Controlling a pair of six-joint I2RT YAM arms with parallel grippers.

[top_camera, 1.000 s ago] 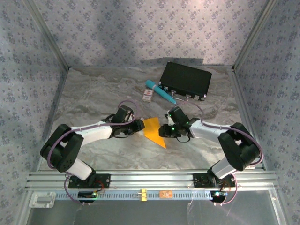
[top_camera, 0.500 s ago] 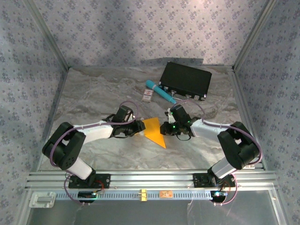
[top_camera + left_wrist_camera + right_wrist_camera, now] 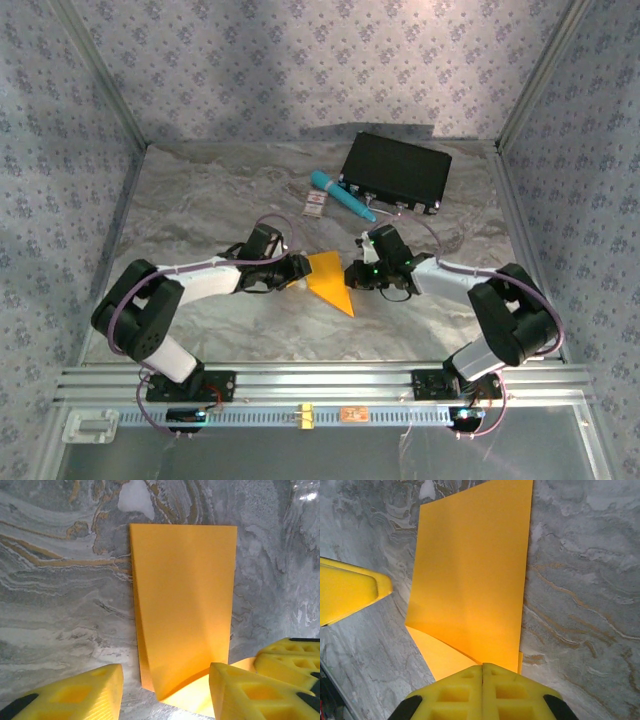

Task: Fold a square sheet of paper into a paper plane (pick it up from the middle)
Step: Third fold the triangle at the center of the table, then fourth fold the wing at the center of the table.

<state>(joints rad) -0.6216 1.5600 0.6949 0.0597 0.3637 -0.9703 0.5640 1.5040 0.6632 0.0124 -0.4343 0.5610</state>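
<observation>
Folded paper lies mid-tabletop, thin, light and floppy, so take it by an edge: right tool is pressed together, apparently pinching one end, and left tool is spread astride the other.

The square sheet of paper, orange-yellow and folded into a tapering wedge of more than one layer, lies mostly flat well in front of the black case and slightly to its left, narrow tip pointing away from the case, one edge lifting slightly.
</observation>
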